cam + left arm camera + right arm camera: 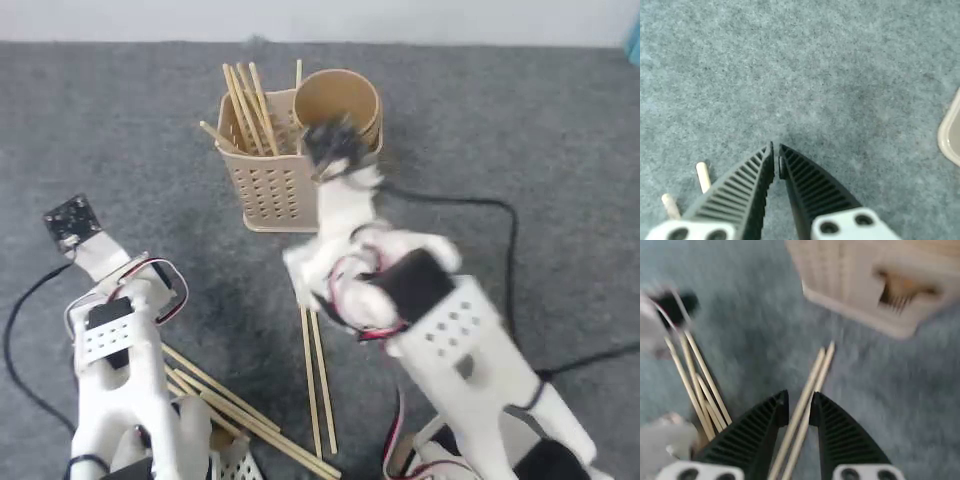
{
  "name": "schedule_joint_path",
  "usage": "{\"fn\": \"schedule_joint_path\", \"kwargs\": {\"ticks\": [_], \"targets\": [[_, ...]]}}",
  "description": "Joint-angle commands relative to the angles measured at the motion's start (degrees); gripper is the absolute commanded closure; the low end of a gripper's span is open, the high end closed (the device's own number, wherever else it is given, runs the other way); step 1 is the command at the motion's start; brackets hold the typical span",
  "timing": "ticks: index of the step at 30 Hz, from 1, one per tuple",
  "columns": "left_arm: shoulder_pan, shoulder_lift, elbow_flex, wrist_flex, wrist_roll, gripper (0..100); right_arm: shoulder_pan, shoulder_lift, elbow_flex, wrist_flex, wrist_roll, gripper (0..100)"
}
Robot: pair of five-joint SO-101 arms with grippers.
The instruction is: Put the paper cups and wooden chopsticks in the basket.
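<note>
right gripper (pixel 799 401) hangs with its jaws parted a little, nothing clamped. a pair of chopsticks (pixel 812 377) lies on the grey carpet (pixel 740 315) and runs lengthwise through the gap between the jaws, far ends pointing ahead. can't tell if the jaws are down at carpet level or above the pair. the basket (pixel 860 305) stands ahead of the jaw tips, near the pair's far ends but apart from them. in the high view a stack of paper cups (pixel 338 100) already sits upright in the basket, and several sticks (pixel 245 105) stand in the compartment beside it. off to one side of the right gripper a loose bundle of chopsticks (pixel 240 415) lies slanted on the carpet, near the left arm. left gripper (pixel 776 148) is closed and empty over bare carpet, with two stick ends (pixel 702 176) just beside its jaws.

step in hand, as a judgement: picking up the pair to take it to the basket. the cups are in, loose chopsticks are what's left. next move calls for lowering until both sticks sit between the jaws, squeezing on both together, lifting level, then carrying ahead to the basket and tipping them upright into the stick compartment. thin round sticks may roll apart, so one could slip out of the pinch.
</note>
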Motion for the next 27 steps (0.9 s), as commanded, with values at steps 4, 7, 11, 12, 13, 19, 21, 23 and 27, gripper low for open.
{"fn": "schedule_joint_path", "kwargs": {"ticks": [4, 7, 11, 12, 13, 19, 21, 23, 27], "targets": [[0.35, 0.09, -2.07, -1.23, -0.09, 98, -1.71, -2.15, 18.02, -11.47, -0.62, 92.0], [0.35, 0.09, -2.07, -1.23, -0.09, 98, -1.71, -1.63, 26.37, -20.44, -0.62, 91.9], [0.35, 0.09, -2.07, -1.23, -0.09, 98, -2.42, -1.63, 36.92, -34.51, -0.62, 91.9], [0.35, 0.09, -2.07, -1.23, -0.09, 98, -2.42, -1.63, 39.03, -37.58, -0.62, 91.8], [0.35, 0.09, -2.07, -1.23, -0.09, 98, -2.51, -1.63, 40.97, -40.48, -0.62, 91.8], [0.35, 0.09, -2.15, -1.23, -0.09, 98, -4.44, -1.63, 46.42, -49.63, -0.70, 91.8], [0.35, 0.09, -2.15, -1.23, -0.09, 98, -4.44, -1.63, 46.42, -50.07, -0.70, 91.8], [0.35, 0.09, -2.15, -1.23, -0.09, 98, -4.44, -1.54, 46.42, -51.30, -0.62, 91.8], [0.35, 0.09, -2.15, -1.23, -0.09, 98, -4.26, -0.57, 46.15, -52.00, -0.53, 91.8]]}}
